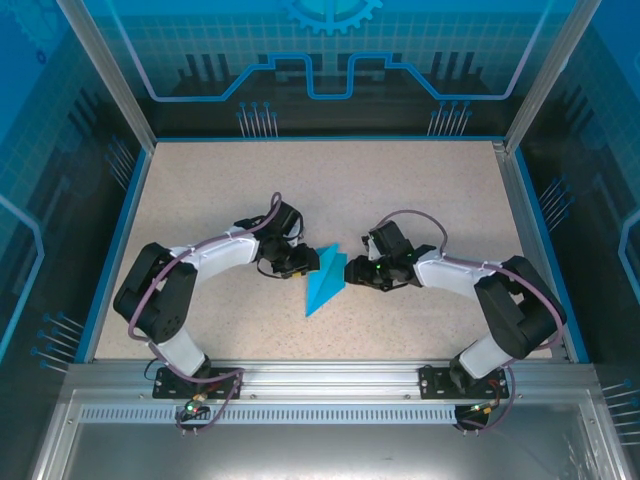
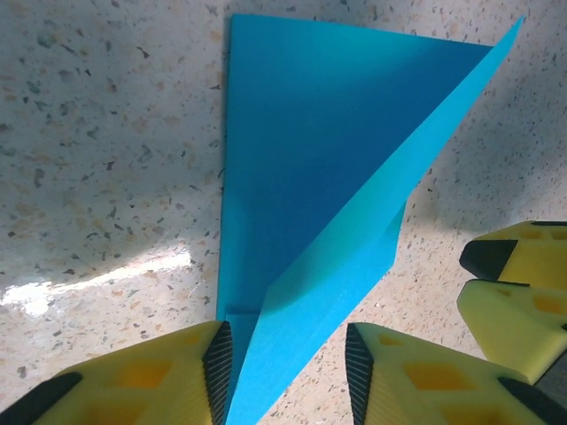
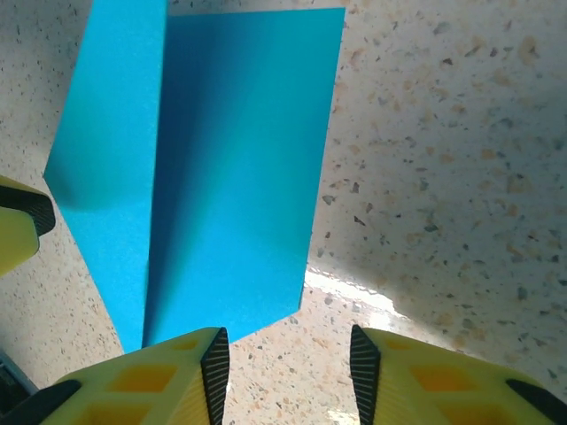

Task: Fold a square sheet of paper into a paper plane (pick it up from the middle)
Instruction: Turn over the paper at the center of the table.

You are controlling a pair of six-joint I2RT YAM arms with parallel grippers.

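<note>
From above, we see the paper plane (image 1: 325,282) lying on the table (image 1: 420,190) midway between the two arms, its sharp point aimed toward the near edge. The left gripper (image 1: 303,263) sits just beside its left side and the right gripper (image 1: 352,272) just beside its right. We judge this symmetry lets each arm work one wing along the centre crease.

From the left wrist, the left gripper (image 2: 288,354) stands partly open. The narrow end of the paper plane (image 2: 310,159) runs up between its jaws, one flap lifted off the table (image 2: 89,177). Bare table shows between the paper and the right-hand finger, so we read this as a loose straddle, not a pinch. The right gripper (image 2: 483,279) waits close by at the edge of the frame.

From the right wrist, the right gripper (image 3: 288,359) is also partly open and holds nothing, with only speckled table (image 3: 443,133) between its jaws. The paper plane (image 3: 239,159) lies just ahead and to the left, a crease dividing its two panels. One of the left gripper's fingers (image 3: 13,239) shows beyond the paper's far side. We judge the folding is nearly done.
</note>
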